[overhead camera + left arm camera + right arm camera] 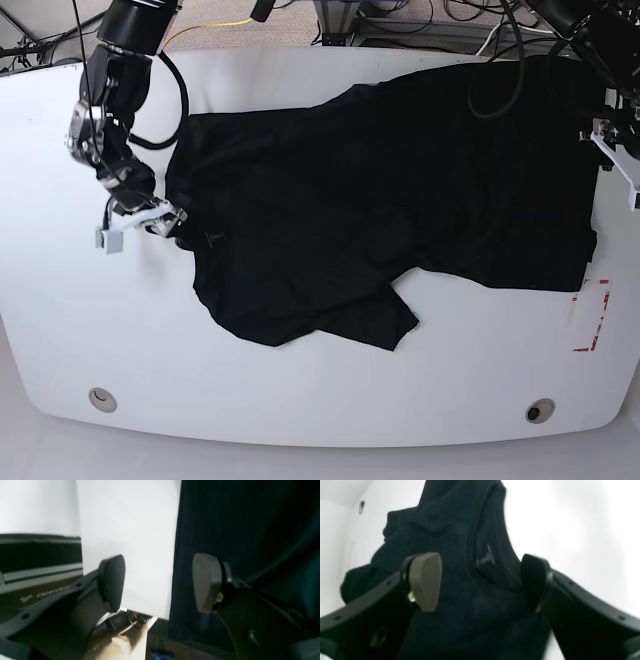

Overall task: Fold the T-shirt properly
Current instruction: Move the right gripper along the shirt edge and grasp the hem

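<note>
The black T-shirt (380, 200) lies spread and wrinkled across the white table (300, 390). One lower corner (400, 325) sticks out toward the front. My right gripper (140, 225) sits at the shirt's left edge by the collar. In the right wrist view that gripper (480, 580) is open, with the neck label (485, 555) on the cloth (470, 620) below its gap. My left gripper (612, 160) is at the shirt's right edge. In the left wrist view it (160, 582) is open over the shirt's edge (250, 530), holding nothing.
Red tape marks (592, 315) lie near the table's right front. Two round holes (100, 398) (540, 410) sit near the front edge. Cables (420, 20) and equipment crowd the floor behind the table.
</note>
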`<state>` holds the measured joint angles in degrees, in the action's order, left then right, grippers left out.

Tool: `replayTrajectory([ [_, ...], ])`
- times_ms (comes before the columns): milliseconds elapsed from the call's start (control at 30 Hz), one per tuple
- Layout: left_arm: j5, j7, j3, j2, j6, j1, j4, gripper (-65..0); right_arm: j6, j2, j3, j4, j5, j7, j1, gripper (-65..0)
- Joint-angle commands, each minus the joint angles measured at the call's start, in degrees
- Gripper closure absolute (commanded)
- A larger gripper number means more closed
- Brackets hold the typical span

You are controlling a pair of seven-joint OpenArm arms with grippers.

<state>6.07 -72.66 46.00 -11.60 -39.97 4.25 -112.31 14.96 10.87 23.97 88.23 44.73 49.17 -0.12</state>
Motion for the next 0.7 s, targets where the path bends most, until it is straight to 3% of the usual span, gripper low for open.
replayTrajectory([
  [0, -0.04, 0.36, 0.11, -1.02, -0.03, -0.78, -0.79, -39.0, 0.73, 2.27, -1.42, -4.14, -0.47, -0.95, 5.18, -47.4],
  [233, -0.04, 0.36, 0.11, -1.02, -0.03, -0.69, -0.79, -39.0, 1.43, 4.91, -5.46, -19.08, -3.10, -1.91, 17.39, -47.4],
  [667, -0.04, 0.53, 0.11, -0.67, -0.03, 0.45, -0.35, -39.0, 9.70, 5.43, -11.26, -48.45, -16.91, -12.64, 37.35, -47.4],
])
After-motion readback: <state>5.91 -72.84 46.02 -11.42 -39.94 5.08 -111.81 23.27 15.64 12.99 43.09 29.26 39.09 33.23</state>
